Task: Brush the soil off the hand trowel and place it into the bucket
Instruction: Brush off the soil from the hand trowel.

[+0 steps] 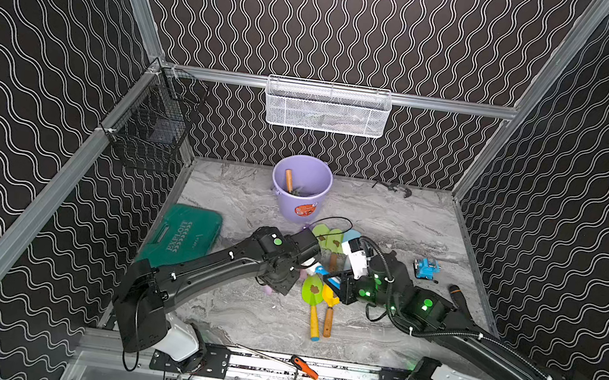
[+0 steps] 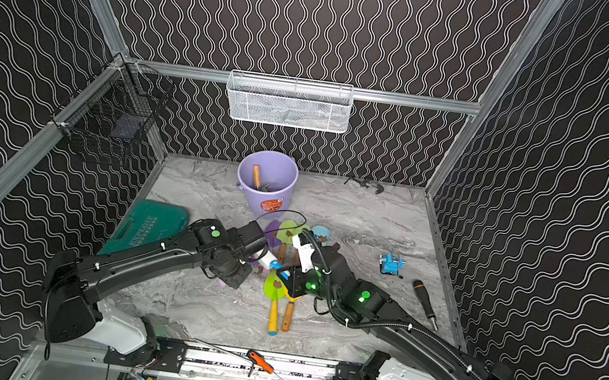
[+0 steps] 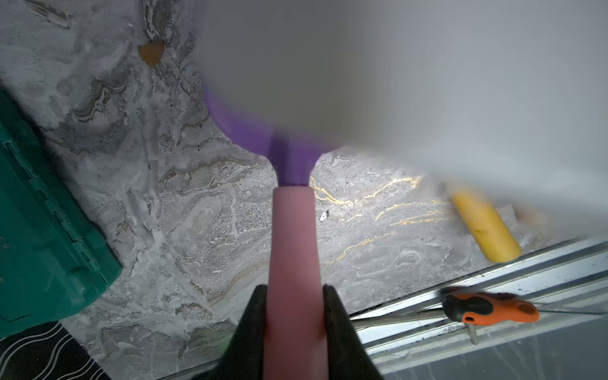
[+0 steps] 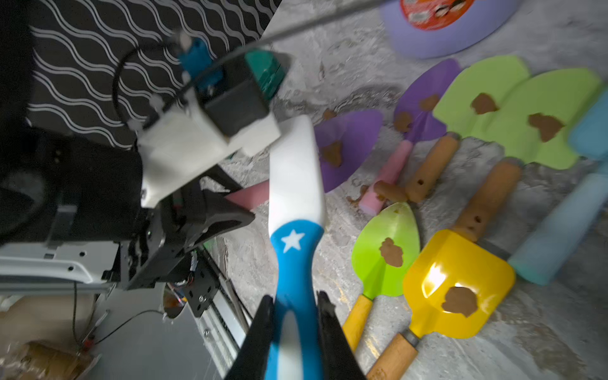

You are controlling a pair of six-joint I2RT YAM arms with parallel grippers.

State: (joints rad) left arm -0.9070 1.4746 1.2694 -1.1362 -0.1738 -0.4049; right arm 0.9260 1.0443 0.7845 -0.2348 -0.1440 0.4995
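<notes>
My left gripper [image 3: 293,289] is shut on the pink handle [image 3: 292,237] of a purple hand trowel [image 4: 348,138]. A brown soil clump [image 4: 332,153] sits on its blade. My right gripper [image 4: 294,297] is shut on a blue-and-white brush [image 4: 296,184], whose white head lies across that blade and blurs over it in the left wrist view. In both top views the two wrists meet at mid-table, the brush [image 1: 318,270] between them. The lavender bucket [image 1: 301,188] [image 2: 267,182] stands behind them with a wooden-handled tool inside. A loose soil crumb [image 3: 150,52] lies on the table.
Several soiled trowels lie beside the grippers: a green trowel [image 1: 313,290], a yellow trowel [image 1: 329,296], and more purple and green ones behind. A green case [image 1: 181,236] lies left, a blue vise [image 1: 426,269] right. An orange screwdriver [image 1: 305,367] rests on the front rail.
</notes>
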